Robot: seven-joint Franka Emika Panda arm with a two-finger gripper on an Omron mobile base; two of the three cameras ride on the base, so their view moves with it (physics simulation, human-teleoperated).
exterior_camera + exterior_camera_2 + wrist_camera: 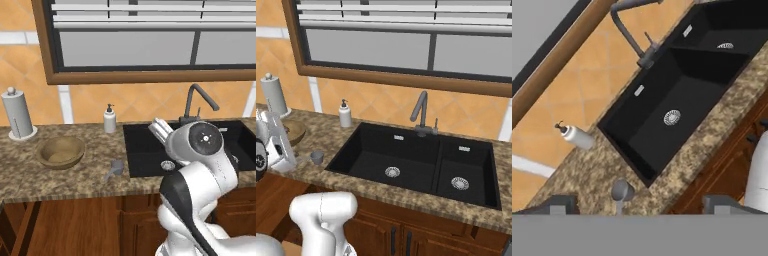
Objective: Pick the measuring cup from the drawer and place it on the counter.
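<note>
The measuring cup (115,169) lies on the table (75,185), near its front edge, just left of the black sink (145,150) and right of the wooden bowl (61,151), apart from both. Its round bowl points toward the back wall and its thin handle runs toward the front edge. The claw (639,205) stands wide open and empty above the cup, its dark fingertips (559,204) well to either side of it in the hand view, so the placing looks done. The cup seems small, stiff and light, a metal-looking scoop that would not deform but could slide or spin on the smooth granite if nudged. Its handle is thin, so the rim of the round bowl seems the safer place to grip. A soap bottle (109,119) stands by the back edge, well clear.
</note>
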